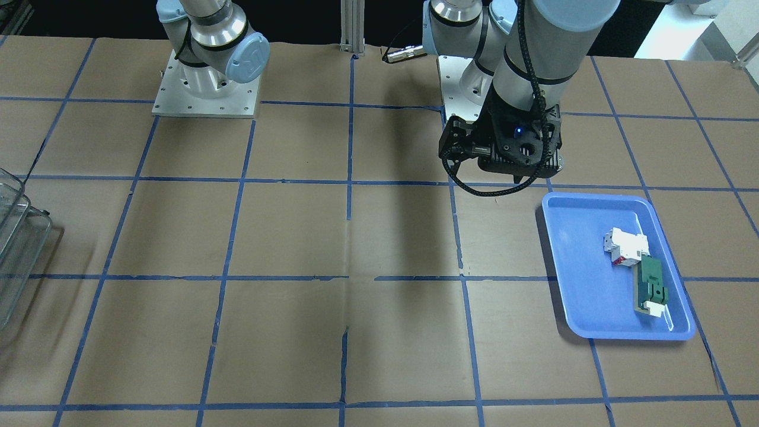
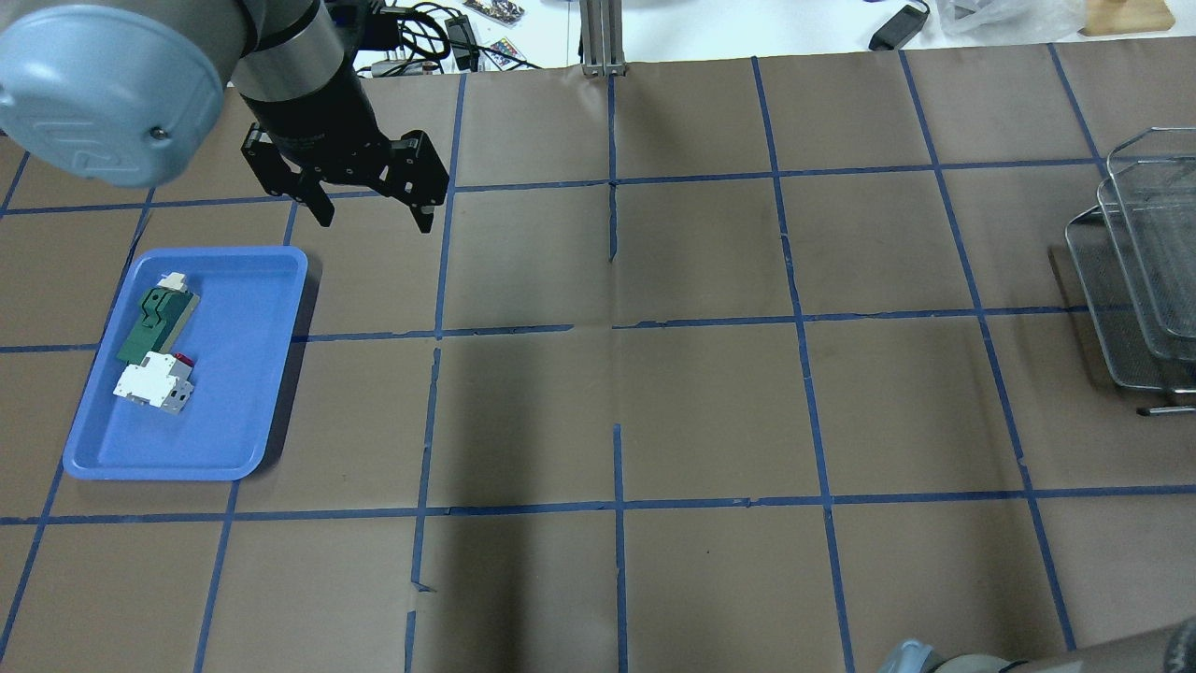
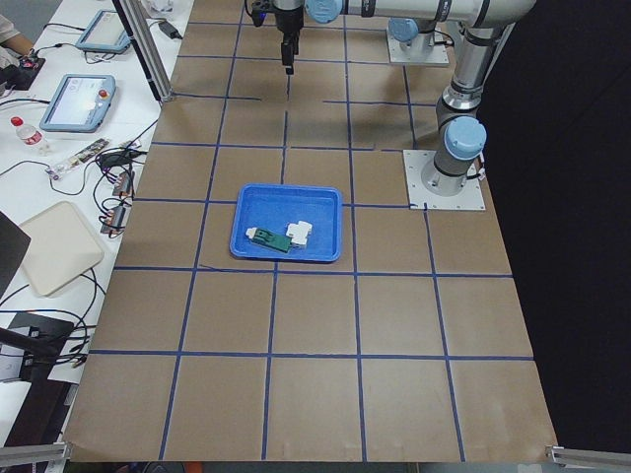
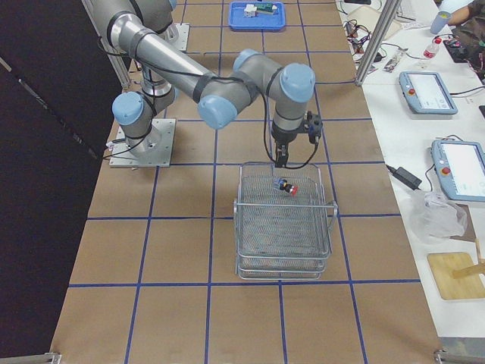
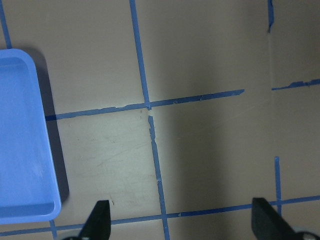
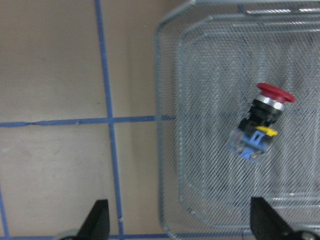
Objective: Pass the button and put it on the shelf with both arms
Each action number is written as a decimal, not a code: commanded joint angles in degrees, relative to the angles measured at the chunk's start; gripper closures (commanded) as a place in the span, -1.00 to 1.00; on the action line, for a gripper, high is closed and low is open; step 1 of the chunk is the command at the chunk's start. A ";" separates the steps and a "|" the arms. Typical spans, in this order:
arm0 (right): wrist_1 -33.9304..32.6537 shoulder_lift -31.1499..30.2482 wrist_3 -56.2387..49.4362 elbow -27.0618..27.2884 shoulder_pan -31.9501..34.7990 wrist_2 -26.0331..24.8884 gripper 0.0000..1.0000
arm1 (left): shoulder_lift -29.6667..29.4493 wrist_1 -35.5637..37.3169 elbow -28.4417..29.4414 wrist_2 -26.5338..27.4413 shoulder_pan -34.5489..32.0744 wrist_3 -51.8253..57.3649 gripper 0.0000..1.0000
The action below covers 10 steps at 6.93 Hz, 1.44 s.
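Observation:
The button (image 6: 261, 122), red cap with a black body and a yellow part, lies on its side on the mesh of the shelf's (image 6: 200, 65) top tier; it also shows in the exterior right view (image 4: 288, 186). My right gripper (image 6: 182, 224) is open and empty, just above the shelf (image 4: 284, 227) and apart from the button. My left gripper (image 2: 374, 213) is open and empty, hovering over bare table beyond the blue tray's (image 2: 234, 421) far right corner; its fingertips (image 5: 99, 219) show spread wide in the left wrist view.
The blue tray (image 1: 575, 267) holds a white block with a red mark (image 2: 149, 383) and a green flat part (image 2: 149, 318). The shelf (image 2: 1149, 280) stands in the table's right half. Brown paper with a blue tape grid covers the table.

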 commanded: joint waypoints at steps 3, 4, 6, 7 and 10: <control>5.90 -7.36 35.73 2.02 30.23 -3.09 -1.00 | 0.13 -0.07 -0.09 0.00 0.01 -0.07 -1.00; 5.72 -7.54 41.66 3.08 36.06 -6.68 -1.00 | 0.30 -0.07 -0.09 0.00 0.01 -0.07 -1.00; 6.07 -7.72 42.33 4.05 39.37 -6.54 -1.00 | 0.39 -0.16 -0.09 0.09 0.10 -0.07 -1.00; 5.72 -10.07 42.25 6.75 39.02 -6.45 -1.00 | 0.39 -0.51 -0.09 0.09 0.10 -0.07 -1.00; 5.72 -13.86 41.90 9.85 32.62 -1.99 -1.00 | 0.39 -0.51 -0.09 0.09 0.10 -0.07 -1.00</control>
